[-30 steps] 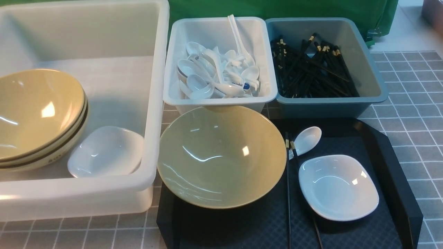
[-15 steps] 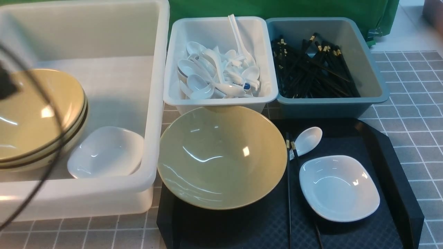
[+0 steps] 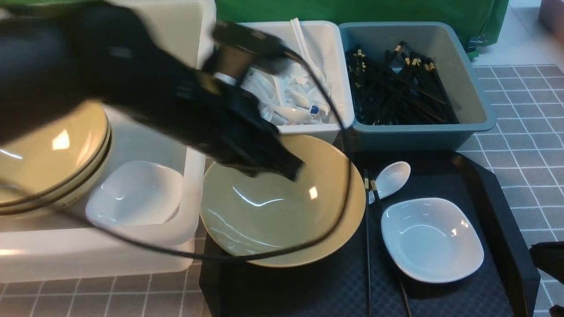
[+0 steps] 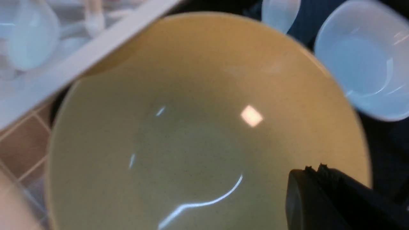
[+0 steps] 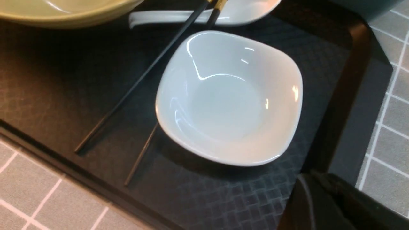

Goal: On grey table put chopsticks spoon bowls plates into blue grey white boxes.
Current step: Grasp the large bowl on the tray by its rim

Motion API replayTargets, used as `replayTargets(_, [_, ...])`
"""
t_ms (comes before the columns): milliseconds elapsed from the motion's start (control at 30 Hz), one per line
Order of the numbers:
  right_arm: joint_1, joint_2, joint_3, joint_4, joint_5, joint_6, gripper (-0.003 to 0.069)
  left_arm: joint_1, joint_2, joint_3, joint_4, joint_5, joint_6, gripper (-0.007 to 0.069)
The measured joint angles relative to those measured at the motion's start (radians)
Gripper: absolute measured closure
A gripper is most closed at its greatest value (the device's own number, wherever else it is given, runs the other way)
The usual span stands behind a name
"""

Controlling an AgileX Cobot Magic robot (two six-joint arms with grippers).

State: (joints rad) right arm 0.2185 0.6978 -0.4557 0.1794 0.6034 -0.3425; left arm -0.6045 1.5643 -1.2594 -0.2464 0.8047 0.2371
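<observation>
A large yellow-green bowl sits at the left end of a black tray. Beside it lie a white spoon, black chopsticks and a white square plate. My left gripper hangs well above the bowl, fingers together and empty. In the left wrist view the bowl fills the frame under the gripper. My right gripper is at the tray's right edge. In the right wrist view it looks shut and empty, near the plate and the chopsticks.
A large white box on the left holds stacked yellow-green bowls and a white plate. Behind the tray a small white box holds spoons and a blue-grey box holds chopsticks. A black cable loops over the bowl.
My left arm has swung in from the left, across the large white box, and its gripper is now over the bowl. My right gripper has appeared at the lower right.
</observation>
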Motion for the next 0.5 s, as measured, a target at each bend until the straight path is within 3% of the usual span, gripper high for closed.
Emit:
replayTargets(167, [0.001, 0.0, 0.0, 0.0, 0.001, 0.005, 0.0623, -0.084, 0.246, -0.097, 0.131, 0.045, -0.078, 0.0633])
replayTargets(267, [0.001, 0.0, 0.0, 0.001, 0.003, 0.005, 0.0623, -0.109, 0.307, -0.112, 0.146, 0.052, -0.094, 0.0633])
replayTargets(433, [0.001, 0.0, 0.0, 0.001, 0.003, 0.005, 0.0623, -0.168, 0.347, -0.118, 0.075, 0.072, -0.067, 0.0632])
replayTargets(500, [0.001, 0.0, 0.0, 0.001, 0.003, 0.006, 0.0623, -0.185, 0.344, -0.137, -0.018, 0.078, -0.017, 0.0632])
